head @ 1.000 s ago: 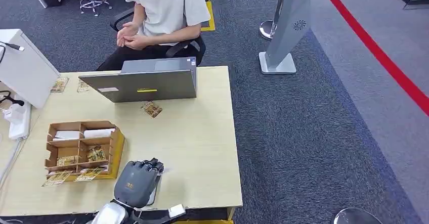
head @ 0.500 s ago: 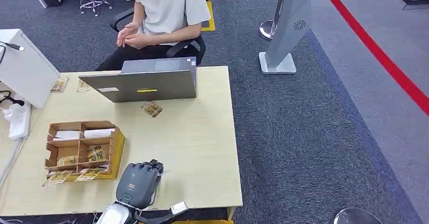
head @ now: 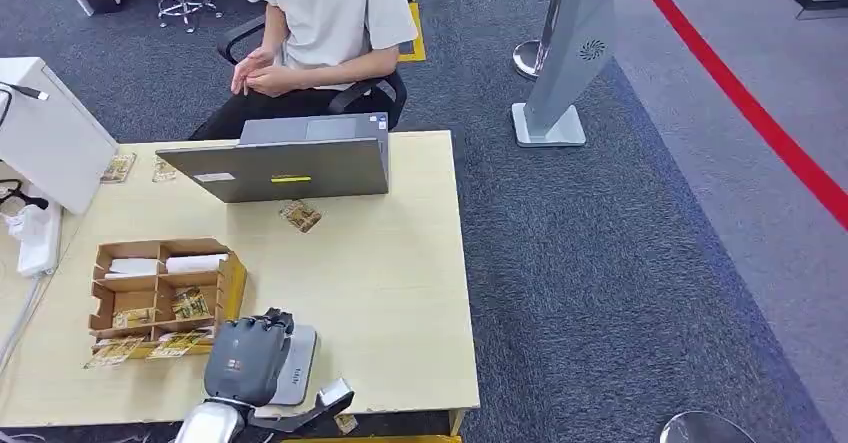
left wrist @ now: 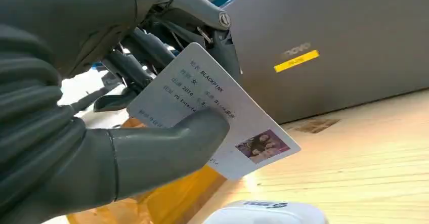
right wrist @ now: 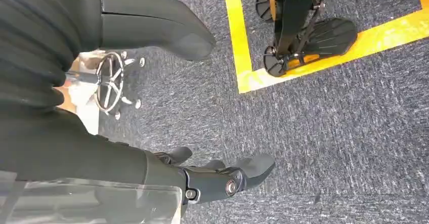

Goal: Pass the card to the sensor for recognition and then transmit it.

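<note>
White card (left wrist: 212,118) pinched in left hand (head: 243,360) above sensor (head: 295,363); right hand (right wrist: 152,97) empty, fingers apart.

Left hand (head: 245,359) with card (left wrist: 212,114) moved left, uncovering sensor (head: 295,365)

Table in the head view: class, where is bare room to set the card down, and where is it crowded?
Free: the table between laptop and near edge, right of the organizer. Crowded: the left side, around organizer, left hand and sensor.

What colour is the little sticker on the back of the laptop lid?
Yellow. The sticker on the grey laptop shows best in the left wrist view.
</note>
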Tool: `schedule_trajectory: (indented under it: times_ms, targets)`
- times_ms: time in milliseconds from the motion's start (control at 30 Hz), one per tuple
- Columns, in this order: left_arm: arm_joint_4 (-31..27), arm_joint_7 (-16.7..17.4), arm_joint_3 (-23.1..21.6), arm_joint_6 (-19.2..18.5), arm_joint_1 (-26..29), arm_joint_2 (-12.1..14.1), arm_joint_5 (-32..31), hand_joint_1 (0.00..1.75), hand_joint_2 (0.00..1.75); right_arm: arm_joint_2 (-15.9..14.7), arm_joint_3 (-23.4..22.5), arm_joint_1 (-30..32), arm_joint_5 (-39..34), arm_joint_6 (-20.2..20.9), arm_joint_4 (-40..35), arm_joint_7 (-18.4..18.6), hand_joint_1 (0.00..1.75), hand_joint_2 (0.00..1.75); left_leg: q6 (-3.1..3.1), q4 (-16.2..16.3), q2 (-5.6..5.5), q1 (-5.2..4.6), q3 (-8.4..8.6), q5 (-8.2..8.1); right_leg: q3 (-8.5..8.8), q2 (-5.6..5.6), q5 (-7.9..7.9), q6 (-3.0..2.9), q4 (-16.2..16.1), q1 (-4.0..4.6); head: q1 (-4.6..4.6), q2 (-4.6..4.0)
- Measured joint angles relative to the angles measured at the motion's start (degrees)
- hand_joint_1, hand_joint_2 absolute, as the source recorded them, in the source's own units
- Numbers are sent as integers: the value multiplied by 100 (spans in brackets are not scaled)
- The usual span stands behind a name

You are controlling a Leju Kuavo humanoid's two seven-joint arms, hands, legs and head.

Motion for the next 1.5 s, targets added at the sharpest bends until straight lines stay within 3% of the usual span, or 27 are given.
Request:
schedule_trajectory:
  times_ms: [67,200,367,467,667,733,1267,1500]
  targets:
    - [-11,207,-88,0,-31,72,0,175,175,0,0,0,2,2,0,-13,0,175,0,0,0,-1,0,0,-1,0,0,0,0,0,0,0]
    - [-46,937,-438,-74,-234,297,0,175,175,9,0,-8,2,9,-2,-29,0,175,0,0,-2,-1,-1,0,0,-2,0,0,0,0,0,0]
    - [-77,1063,-733,-131,-374,444,-2,175,175,17,0,-13,2,9,-7,-26,0,175,0,0,-1,0,0,0,0,-1,0,0,0,0,0,0]
    - [-85,824,-759,-179,-361,457,-2,175,175,20,0,-18,2,9,-7,-26,0,175,0,0,-1,-1,-1,0,0,-1,0,0,0,0,0,0]
    - [-22,-778,-662,-529,93,313,64,175,175,26,0,-22,2,116,-7,-46,0,175,13,-1,0,-4,-1,-10,0,0,-8,11,-1,-1,0,0]
    - [11,-1037,-623,-573,201,310,138,175,175,26,0,-22,2,131,-9,-46,0,175,13,-1,-1,-4,-2,-10,1,-1,-11,14,-1,-1,2,0]
    - [61,-1110,-597,-625,369,328,114,175,175,26,-4,-26,-30,120,-9,-68,0,175,14,-3,-5,-5,1,-9,8,-10,-11,14,0,-1,0,0]
    - [83,-965,-595,-555,355,310,48,175,175,26,-11,-27,-33,120,-9,-70,0,175,14,-2,-5,-4,3,-9,7,-10,-11,14,0,-1,0,0]
